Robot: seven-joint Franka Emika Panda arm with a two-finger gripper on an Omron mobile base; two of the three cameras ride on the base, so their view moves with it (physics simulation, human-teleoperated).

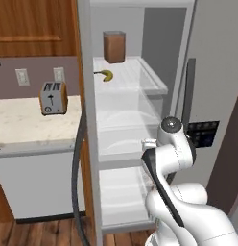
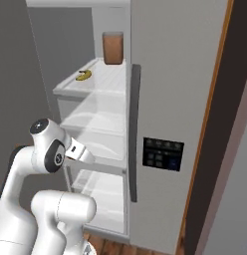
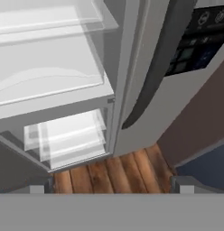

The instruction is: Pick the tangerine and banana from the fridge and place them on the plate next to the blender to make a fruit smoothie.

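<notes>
Gripper [image 3: 112, 185] is spread wide with nothing between its tips, hanging low in front of the open fridge [image 1: 87, 96] and pointing down toward the bottom shelves and the wood floor [image 3: 118, 169]. Arm's folded up tight, elbow [image 1: 171, 127] raised at about middle-shelf level, forearm angled in toward the compartment. Banana [image 1: 107, 75] lies on the upper shelf, near its front left edge in the left base view (a brown container [image 1: 114, 46] stands just behind it). Dark door handle [image 3: 154, 67] and dispenser panel [image 2: 163, 154] sit to the right.
</notes>
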